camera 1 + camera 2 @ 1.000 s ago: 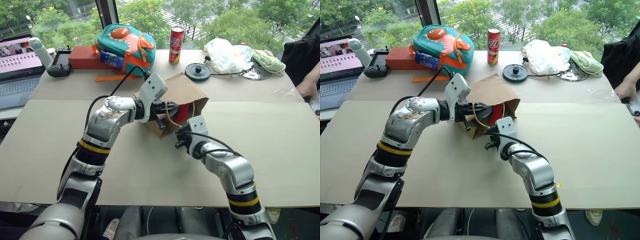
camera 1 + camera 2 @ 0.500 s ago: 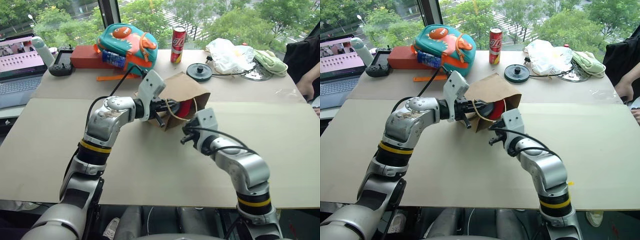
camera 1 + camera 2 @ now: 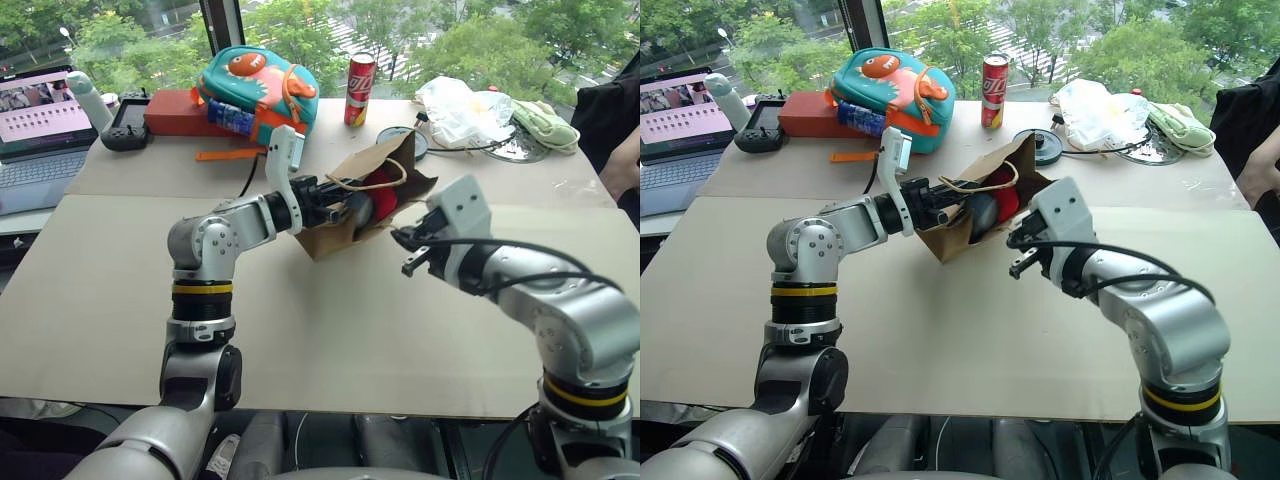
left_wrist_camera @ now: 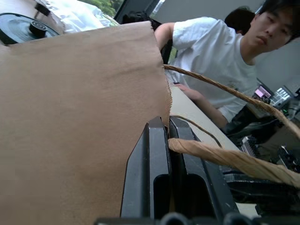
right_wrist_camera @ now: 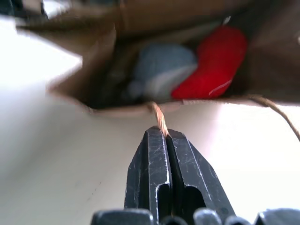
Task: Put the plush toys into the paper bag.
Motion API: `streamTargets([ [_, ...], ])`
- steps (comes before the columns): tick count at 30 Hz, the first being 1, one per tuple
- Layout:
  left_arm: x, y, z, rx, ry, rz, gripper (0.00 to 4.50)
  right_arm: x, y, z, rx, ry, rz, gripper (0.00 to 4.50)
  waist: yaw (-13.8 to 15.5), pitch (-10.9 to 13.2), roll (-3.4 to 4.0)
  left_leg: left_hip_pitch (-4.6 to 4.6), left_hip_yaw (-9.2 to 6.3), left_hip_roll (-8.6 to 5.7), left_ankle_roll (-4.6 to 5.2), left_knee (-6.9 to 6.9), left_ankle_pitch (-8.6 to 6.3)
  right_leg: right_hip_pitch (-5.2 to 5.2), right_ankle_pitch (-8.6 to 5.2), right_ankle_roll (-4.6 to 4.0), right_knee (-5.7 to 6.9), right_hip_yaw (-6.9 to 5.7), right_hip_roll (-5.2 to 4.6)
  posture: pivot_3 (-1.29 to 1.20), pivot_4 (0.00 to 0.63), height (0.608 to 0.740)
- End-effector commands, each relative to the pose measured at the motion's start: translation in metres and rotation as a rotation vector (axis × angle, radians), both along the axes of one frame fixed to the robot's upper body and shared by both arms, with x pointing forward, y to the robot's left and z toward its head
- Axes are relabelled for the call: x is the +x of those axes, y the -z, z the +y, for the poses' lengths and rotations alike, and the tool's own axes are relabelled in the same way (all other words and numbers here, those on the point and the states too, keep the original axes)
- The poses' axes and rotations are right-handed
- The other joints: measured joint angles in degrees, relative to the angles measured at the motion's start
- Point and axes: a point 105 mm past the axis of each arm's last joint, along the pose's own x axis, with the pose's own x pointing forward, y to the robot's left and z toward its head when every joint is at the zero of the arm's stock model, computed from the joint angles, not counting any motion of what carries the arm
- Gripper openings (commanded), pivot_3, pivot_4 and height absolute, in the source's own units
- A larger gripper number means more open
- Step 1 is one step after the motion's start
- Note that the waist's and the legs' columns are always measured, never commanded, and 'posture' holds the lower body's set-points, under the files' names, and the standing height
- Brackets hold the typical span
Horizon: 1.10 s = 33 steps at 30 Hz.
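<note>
I am a two-armed robot at a cardboard-covered table (image 3: 120, 300), holding a brown paper bag (image 3: 345, 222) up between my arms. My left gripper (image 4: 168, 123) is clenched on the edge of the bag's paper wall near its mouth, with one tan cord handle (image 4: 225, 157) lying across its fingers. My right gripper (image 5: 166, 133) is pinched shut on the other cord handle (image 5: 158, 117), pulling the near side of the mouth towards me.

The bag is tilted, its mouth turned towards my right arm. Inside it I see both plush toys: the red chili-shaped toy (image 5: 213, 63) and the fuzzy grey-blue ball (image 5: 159, 70), lying side by side and touching, deep in the bag.

Beyond the bag on the table stand a teal fish-print backpack (image 3: 255, 85), a red drinks can (image 3: 358, 88), a white plastic bag (image 3: 455, 105) and a black round disc (image 3: 1040, 145). A laptop (image 3: 40, 140) sits at the far left. A person in a white shirt (image 4: 211, 51) is seated nearby.

I judge that the placing step is done, since both toys are inside. What seems left is to bring the bag upright so the toys cannot roll out of the tilted mouth. That calls for lifting both handles evenly, then setting the bag's base flat on the table before letting go.
</note>
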Motion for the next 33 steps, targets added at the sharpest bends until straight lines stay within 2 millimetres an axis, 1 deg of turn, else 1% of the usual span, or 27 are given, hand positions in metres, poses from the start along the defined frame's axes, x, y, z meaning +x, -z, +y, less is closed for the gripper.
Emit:
streamTargets([
  [1,-0.009,-0.013,0.001,-0.091,0.042,0.019,0.18,-0.005,-0.025,-0.004,-0.014,-0.012,-0.061,0.03,0.07,0.0,0.0,0.0,0.0,0.0,0.0,0.0,0.0,0.0,0.0,0.0,0.0,0.0,0.0,0.0,0.15,0.739],
  [5,-0.013,-0.014,0.003,-0.164,0.081,0.102,0.18,-0.013,-0.047,0.004,-0.003,-0.061,-0.104,0.03,0.01,0.0,-0.01,-0.01,0.02,0.0,0.0,0.01,0.0,-0.02,0.0,0.0,0.0,0.03,0.0,0.0,0.15,0.739],
  [7,-0.013,-0.01,0.005,-0.156,0.085,0.123,0.18,-0.015,-0.051,0.007,-0.003,-0.078,-0.106,0.03,0.09,0.0,0.0,-0.02,0.0,0.0,0.0,0.02,0.0,-0.01,0.0,0.0,0.0,0.0,0.0,0.0,0.15,0.739],
  [10,-0.014,-0.001,0.007,-0.118,0.084,0.143,0.18,-0.019,-0.048,0.011,-0.015,-0.098,-0.09,0.03,0.18,0.0,0.0,-0.02,0.0,-0.01,0.0,0.01,0.0,0.01,0.0,0.0,-0.03,-0.01,-0.01,0.0,0.15,0.739],
  [13,-0.013,0.016,0.008,-0.049,0.077,0.145,0.18,-0.018,-0.036,0.016,-0.011,-0.096,-0.046,0.03,0.19,0.0,0.0,-0.02,0.01,-0.02,0.0,0.01,0.0,0.01,0.0,0.0,-0.03,0.01,-0.03,0.0,0.15,0.739],
  [15,-0.016,0.022,0.007,-0.026,0.092,0.141,0.7,-0.017,-0.025,0.016,-0.02,-0.08,-0.012,0.0,0.18,0.0,0.0,-0.01,0.01,-0.02,0.0,0.0,0.0,0.0,0.01,-0.01,-0.02,0.01,-0.02,0.0,0.15,0.739],
  [16,-0.017,0.024,0.007,-0.017,0.098,0.138,0.92,-0.015,-0.021,0.015,-0.017,-0.067,-0.002,0.32,0.2,0.0,0.0,-0.01,0.01,-0.02,-0.01,-0.01,0.0,0.0,0.01,-0.01,-0.02,0.0,-0.03,0.0,0.15,0.739],
  [17,-0.017,0.026,0.007,-0.014,0.104,0.137,1.29,-0.014,-0.02,0.014,-0.009,-0.051,0.002,0.66,0.2,0.0,0.0,-0.02,0.01,-0.02,-0.01,-0.01,0.0,-0.01,0.01,-0.01,-0.02,0.01,-0.03,0.0,0.15,0.739],
  [19,-0.019,0.024,0.009,-0.023,0.121,0.134,2.03,-0.013,-0.02,0.014,0.006,-0.048,0.0,1.19,0.2,0.0,0.0,-0.03,0.01,-0.02,-0.01,0.01,0.01,-0.03,0.01,-0.02,-0.01,0.02,-0.03,0.0,0.15,0.739],
  [21,-0.02,0.02,0.012,-0.032,0.13,0.115,2.84,-0.015,-0.024,0.015,0.022,-0.056,-0.009,1.93,0.13,0.0,0.0,-0.02,0.02,-0.01,-0.01,0.01,0.01,-0.02,0.01,-0.02,-0.01,0.01,-0.03,0.0,0.15,0.739],
  [22,-0.018,0.014,0.015,-0.042,0.13,0.094,3.15,-0.016,-0.027,0.014,0.029,-0.062,-0.017,2.21,0.07,0.0,0.0,0.0,0.02,-0.01,-0.01,0.0,0.01,-0.02,0.01,-0.02,-0.01,0.02,-0.02,0.0,0.15,0.739],
  [23,-0.018,0.008,0.019,-0.056,0.133,0.074,3.59,-0.016,-0.03,0.012,0.034,-0.062,-0.024,2.61,0.05,0.0,0.0,0.0,0.02,0.0,-0.01,-0.01,0.01,-0.02,0.01,-0.02,-0.01,0.02,-0.01,0.0,0.15,0.739],
  [24,-0.018,0.004,0.021,-0.067,0.136,0.062,3.65,-0.017,-0.032,0.011,0.036,-0.062,-0.028,2.86,0.06,0.0,0.0,0.0,0.02,0.0,-0.01,-0.01,0.01,-0.03,0.01,-0.02,-0.01,0.01,-0.01,0.0,0.15,0.739],
  [25,-0.018,-0.003,0.023,-0.086,0.142,0.05,3.65,-0.018,-0.035,0.009,0.039,-0.067,-0.036,3.28,0.09,0.0,0.0,-0.01,0.02,0.0,-0.01,-0.01,0.01,-0.03,0.01,-0.01,-0.01,0.01,-0.01,0.0,0.15,0.739],
  [28,-0.021,-0.019,0.029,-0.109,0.166,0.005,3.65,-0.024,-0.049,0.008,0.061,-0.108,-0.074,4.26,0.15,0.0,0.0,-0.03,0.02,0.0,-0.01,0.0,0.01,-0.03,0.01,-0.01,-0.03,0.0,-0.02,0.0,0.15,0.739],
  [29,-0.024,-0.023,0.03,-0.117,0.181,-0.007,3.65,-0.027,-0.055,0.01,0.078,-0.137,-0.09,4.48,0.15,0.0,0.0,-0.04,0.03,0.0,-0.01,-0.01,0.0,-0.03,0.01,-0.01,-0.04,0.0,-0.02,0.0,0.15,0.739],
  [31,-0.029,-0.03,0.034,-0.122,0.207,-0.022,3.65,-0.036,-0.065,0.014,0.101,-0.206,-0.121,4.48,0.11,0.0,0.0,-0.04,0.02,0.0,-0.01,-0.02,0.0,-0.03,0.0,-0.01,-0.06,0.0,-0.02,0.0,0.15,0.739],
  [33,-0.032,-0.031,0.036,-0.114,0.223,-0.028,3.65,-0.041,-0.069,0.014,0.108,-0.239,-0.13,4.48,0.1,0.0,0.0,-0.02,0.02,0.01,0.0,-0.05,0.0,-0.02,0.0,-0.01,-0.05,-0.01,-0.02,0.0,0.15,0.739],
])
